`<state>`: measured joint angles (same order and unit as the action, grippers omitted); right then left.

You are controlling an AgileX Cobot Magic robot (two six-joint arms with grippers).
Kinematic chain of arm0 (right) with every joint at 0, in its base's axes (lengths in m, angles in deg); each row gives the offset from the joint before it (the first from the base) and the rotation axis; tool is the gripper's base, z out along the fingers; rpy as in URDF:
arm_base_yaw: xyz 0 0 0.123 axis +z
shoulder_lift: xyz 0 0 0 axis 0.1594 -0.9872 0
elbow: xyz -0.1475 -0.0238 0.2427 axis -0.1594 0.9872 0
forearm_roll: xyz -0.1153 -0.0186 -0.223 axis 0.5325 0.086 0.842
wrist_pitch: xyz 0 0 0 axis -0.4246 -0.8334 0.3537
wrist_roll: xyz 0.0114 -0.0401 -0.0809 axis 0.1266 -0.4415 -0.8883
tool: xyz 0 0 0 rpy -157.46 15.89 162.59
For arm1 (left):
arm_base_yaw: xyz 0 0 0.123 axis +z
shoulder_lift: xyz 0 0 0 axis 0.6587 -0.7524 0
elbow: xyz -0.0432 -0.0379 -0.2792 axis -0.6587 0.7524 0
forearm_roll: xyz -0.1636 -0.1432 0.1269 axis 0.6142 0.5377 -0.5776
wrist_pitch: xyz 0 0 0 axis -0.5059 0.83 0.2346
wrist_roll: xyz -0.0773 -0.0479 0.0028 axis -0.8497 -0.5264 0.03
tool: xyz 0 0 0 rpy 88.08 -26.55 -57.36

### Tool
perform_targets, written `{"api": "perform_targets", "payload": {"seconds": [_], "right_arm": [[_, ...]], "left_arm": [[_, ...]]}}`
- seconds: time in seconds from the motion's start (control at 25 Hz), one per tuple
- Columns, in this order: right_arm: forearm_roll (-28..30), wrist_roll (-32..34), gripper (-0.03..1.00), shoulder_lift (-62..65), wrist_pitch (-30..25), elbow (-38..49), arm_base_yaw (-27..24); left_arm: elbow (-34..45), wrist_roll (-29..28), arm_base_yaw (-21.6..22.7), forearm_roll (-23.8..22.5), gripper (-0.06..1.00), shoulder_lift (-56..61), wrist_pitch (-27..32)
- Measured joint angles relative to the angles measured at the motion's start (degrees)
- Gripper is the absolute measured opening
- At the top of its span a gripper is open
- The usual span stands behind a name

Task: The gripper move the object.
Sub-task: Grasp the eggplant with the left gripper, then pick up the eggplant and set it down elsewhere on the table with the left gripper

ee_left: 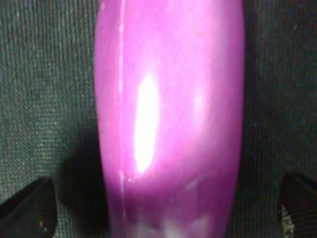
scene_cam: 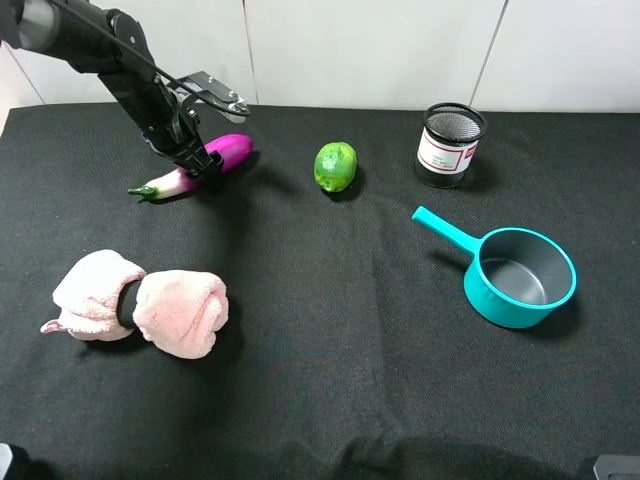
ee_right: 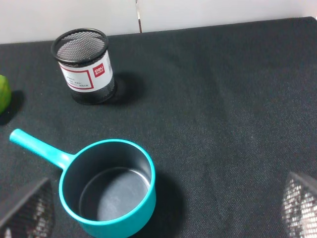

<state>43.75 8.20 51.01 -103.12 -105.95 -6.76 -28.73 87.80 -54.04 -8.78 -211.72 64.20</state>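
Observation:
The eggplant [scene_cam: 197, 166] lies on the black cloth at the back left, its green stem pointing left. It is glossy magenta fading to white at the stem. My left gripper [scene_cam: 200, 160] is down over its middle, at the end of the dark arm. In the left wrist view the eggplant [ee_left: 168, 114] fills the middle, and the left gripper [ee_left: 163, 208] is open, one dark fingertip [ee_left: 29, 206] on each side and apart from the eggplant. My right gripper [ee_right: 158, 213] is open and empty above the cloth near the pan.
A green lime [scene_cam: 335, 166] lies right of the eggplant. A black mesh cup [scene_cam: 449, 144] stands at the back right. A teal pan [scene_cam: 518, 276] sits at the right, handle pointing back left. A pink rolled towel [scene_cam: 140, 304] lies front left.

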Motion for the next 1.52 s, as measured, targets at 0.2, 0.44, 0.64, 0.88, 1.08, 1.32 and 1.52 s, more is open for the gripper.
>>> {"api": "perform_targets", "payload": {"seconds": [0.2, 0.44, 0.64, 0.88, 1.08, 1.32, 1.52], "right_arm": [[0.00, 0.00, 0.69, 0.00, 0.00, 0.00, 0.00], [0.00, 0.00, 0.69, 0.00, 0.00, 0.00, 0.00], [0.00, 0.00, 0.69, 0.00, 0.00, 0.00, 0.00], [0.00, 0.00, 0.69, 0.00, 0.00, 0.00, 0.00], [0.00, 0.00, 0.69, 0.00, 0.00, 0.00, 0.00], [0.00, 0.00, 0.69, 0.00, 0.00, 0.00, 0.00], [0.00, 0.00, 0.69, 0.00, 0.00, 0.00, 0.00]], "left_arm": [[-0.06, -0.27, -0.06, 0.26, 0.78, 0.00, -0.39], [-0.06, -2.61, -0.06, 0.31, 0.74, 0.00, 0.51], [-0.06, -3.24, -0.06, 0.31, 0.74, -0.56, 1.08], [-0.13, -3.41, -0.24, 0.28, 0.61, -1.45, 1.71], [-0.13, -3.41, -0.24, 0.28, 0.46, -1.45, 1.91], [-0.13, -3.41, -0.46, 0.28, 0.46, -1.45, 1.91], [-0.13, -3.49, -0.46, 0.28, 0.46, -1.45, 1.91]]}}
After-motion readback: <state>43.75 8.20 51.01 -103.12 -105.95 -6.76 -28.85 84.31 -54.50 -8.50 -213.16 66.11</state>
